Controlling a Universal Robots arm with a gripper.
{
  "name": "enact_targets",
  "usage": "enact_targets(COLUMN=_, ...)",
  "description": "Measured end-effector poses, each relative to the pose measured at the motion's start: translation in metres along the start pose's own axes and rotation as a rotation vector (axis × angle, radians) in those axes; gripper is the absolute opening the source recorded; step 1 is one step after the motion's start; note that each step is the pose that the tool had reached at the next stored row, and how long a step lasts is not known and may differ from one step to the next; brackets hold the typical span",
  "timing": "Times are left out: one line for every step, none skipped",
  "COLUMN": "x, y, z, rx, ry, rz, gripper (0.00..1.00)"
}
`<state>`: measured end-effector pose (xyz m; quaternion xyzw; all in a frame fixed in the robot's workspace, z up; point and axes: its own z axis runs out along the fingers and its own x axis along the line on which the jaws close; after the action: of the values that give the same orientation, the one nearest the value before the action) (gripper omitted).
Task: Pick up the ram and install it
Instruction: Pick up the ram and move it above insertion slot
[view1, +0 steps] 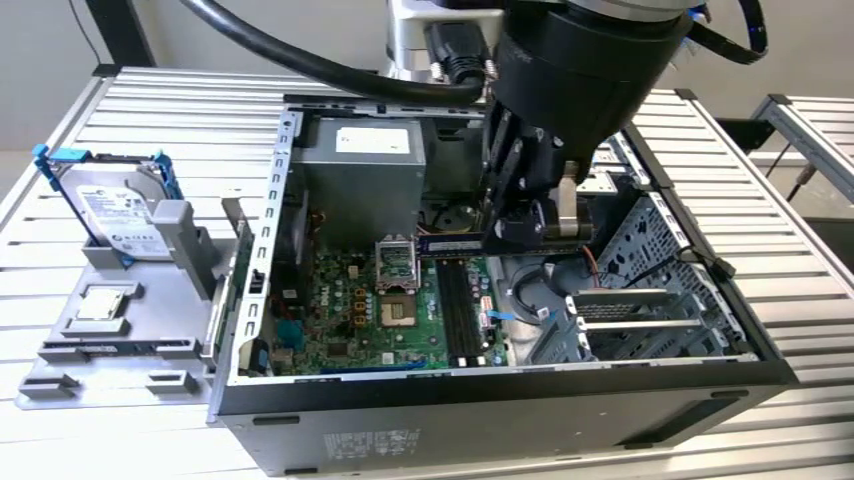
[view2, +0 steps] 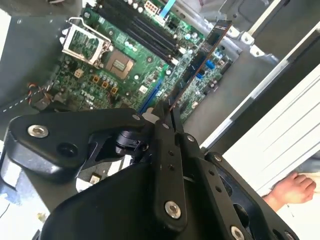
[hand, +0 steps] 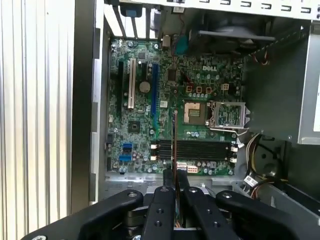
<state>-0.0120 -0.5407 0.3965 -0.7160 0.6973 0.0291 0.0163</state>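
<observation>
As the install step appears under way, the lone gripper is clamped on one ram around its middle, holding it above the one motherboard inside the open case. In the exterior view the ram juts toward nine o'clock. Seating likely calls for squaring its edge over the black memory slots. One hard drive stands outside the case, at nine o'clock.

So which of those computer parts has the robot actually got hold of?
The ram, the thin dark stick pinched in the gripper above the motherboard. The silver hard drive and square chip sit on the grey tray.
</observation>
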Motion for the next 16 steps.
enact_targets(x=0.0000, y=-0.0037, z=0.0000, rx=0.0001, ry=0.0000, rz=0.000, gripper=0.00)
enact_targets(x=0.0000, y=-0.0073, z=-0.0001, rx=0.0000, ry=0.0000, rz=0.000, gripper=0.00)
enact_targets(x=0.0000, y=-0.0110, z=-0.0002, rx=0.0000, ry=-0.0001, rz=0.000, gripper=0.00)
enact_targets(x=0.0000, y=-0.0147, z=-0.0003, rx=0.0000, ry=0.0000, rz=0.000, gripper=0.00)
enact_targets(x=0.0000, y=-0.0181, z=-0.0003, rx=0.0000, ry=0.0000, rz=0.000, gripper=0.00)
enact_targets(x=0.0000, y=-0.0214, z=-0.0004, rx=0.0000, ry=0.0001, rz=0.000, gripper=0.00)
enact_targets(x=0.0000, y=-0.0248, z=-0.0005, rx=0.0000, ry=0.0000, rz=0.000, gripper=0.00)
enact_targets(x=0.0000, y=-0.0277, z=-0.0005, rx=0.0000, ry=0.0000, rz=0.000, gripper=0.00)
enact_targets(x=0.0000, y=-0.0304, z=-0.0005, rx=0.0000, ry=0.0000, rz=0.000, gripper=0.00)
enact_targets(x=-0.0001, y=-0.0330, z=-0.0006, rx=0.0000, ry=-0.0001, rz=0.000, gripper=0.00)
enact_targets(x=-0.0001, y=-0.0354, z=-0.0006, rx=0.0000, ry=-0.0001, rz=0.000, gripper=0.00)
enact_targets(x=-0.0001, y=-0.0371, z=-0.0006, rx=0.0000, ry=-0.0001, rz=0.000, gripper=0.00)
enact_targets(x=-0.0002, y=-0.0379, z=-0.0006, rx=0.0000, ry=-0.0001, rz=0.000, gripper=0.00)
enact_targets(x=-0.0002, y=-0.0379, z=-0.0006, rx=0.0000, ry=0.0000, rz=0.000, gripper=0.00)
enact_targets(x=-0.0002, y=-0.0379, z=-0.0006, rx=0.0000, ry=0.0000, rz=0.000, gripper=0.00)
enact_targets(x=-0.0002, y=-0.0379, z=-0.0007, rx=0.0000, ry=0.0000, rz=0.000, gripper=0.00)
